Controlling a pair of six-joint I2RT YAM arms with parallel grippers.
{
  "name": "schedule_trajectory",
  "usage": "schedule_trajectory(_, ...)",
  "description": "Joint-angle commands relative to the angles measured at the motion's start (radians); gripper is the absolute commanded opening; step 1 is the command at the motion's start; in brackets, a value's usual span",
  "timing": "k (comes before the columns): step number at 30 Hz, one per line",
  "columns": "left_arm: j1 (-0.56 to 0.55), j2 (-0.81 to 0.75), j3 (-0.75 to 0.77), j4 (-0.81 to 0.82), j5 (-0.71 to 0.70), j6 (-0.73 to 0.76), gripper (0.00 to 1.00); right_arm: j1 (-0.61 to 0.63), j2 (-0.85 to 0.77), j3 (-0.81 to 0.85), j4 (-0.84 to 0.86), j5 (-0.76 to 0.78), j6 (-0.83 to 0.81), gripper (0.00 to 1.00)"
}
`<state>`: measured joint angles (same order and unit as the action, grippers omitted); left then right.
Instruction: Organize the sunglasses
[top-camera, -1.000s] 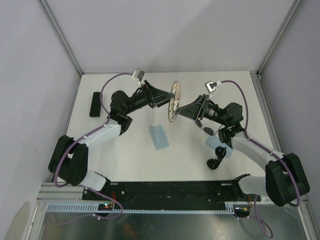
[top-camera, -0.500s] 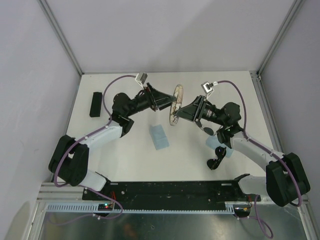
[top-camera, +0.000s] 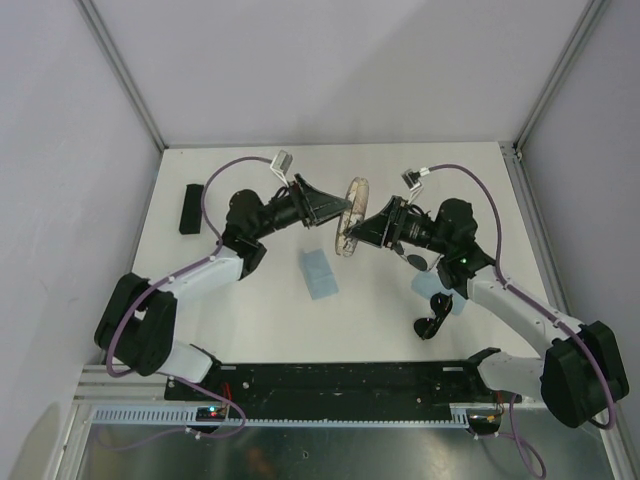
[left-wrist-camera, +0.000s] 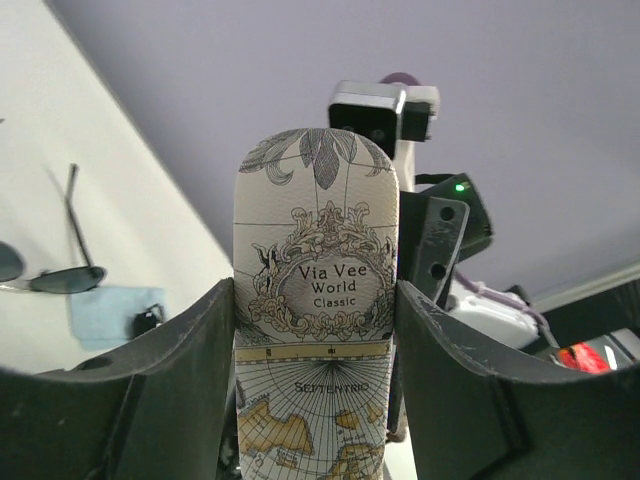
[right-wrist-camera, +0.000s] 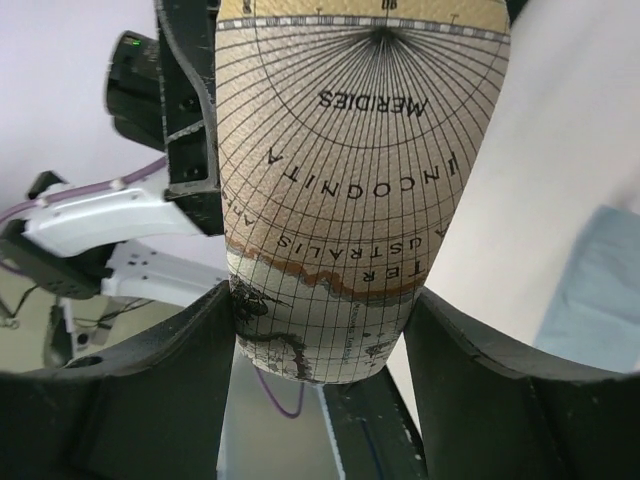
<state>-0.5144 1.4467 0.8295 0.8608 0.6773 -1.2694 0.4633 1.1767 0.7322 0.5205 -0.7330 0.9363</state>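
On the beige map-print case (left-wrist-camera: 315, 300), left wrist view: ornate cartouche reads "Via Vee / World / Classic", and below it, over the map, "SEPTENTRIO". Right wrist view, same case, lettering upside down across the grid lines: "MERIDIES", "INCOGNITA", and a partial "USTRALIS".

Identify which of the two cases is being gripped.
The beige map-printed oval case, clamped between the left gripper and the right gripper; the black oblong case lies alone near the table's left edge, untouched.
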Motion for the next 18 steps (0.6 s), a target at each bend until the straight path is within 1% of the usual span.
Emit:
schedule_trajectory(1,-0.014,-0.063,-0.008,-0.173,-0.060,0.166,0.22,0.002,-0.023,0.076,-0.236,0.171,-0.194,0.49)
schedule_trajectory(4,-0.029,-0.081,0.009,-0.326,-0.138,0.285,0.22,0.016,-0.007,0.099,-0.335,0.249,-0.241,0.49)
schedule_trajectory(6,-0.049,-0.087,0.026,-0.423,-0.227,0.357,0.22,0.038,0.007,0.114,-0.404,0.319,-0.270,0.49)
schedule_trajectory(9,-0.082,-0.085,0.048,-0.550,-0.349,0.449,0.22,0.069,0.030,0.133,-0.465,0.409,-0.302,0.50)
schedule_trajectory(14,-0.124,-0.071,0.058,-0.653,-0.533,0.517,0.22,0.101,0.077,0.149,-0.509,0.499,-0.324,0.53)
schedule_trajectory(17,-0.142,-0.057,0.071,-0.699,-0.605,0.548,0.22,0.112,0.096,0.152,-0.515,0.535,-0.333,0.59)
schedule_trajectory(18,-0.144,-0.053,0.070,-0.706,-0.614,0.552,0.22,0.114,0.101,0.153,-0.516,0.538,-0.336,0.63)
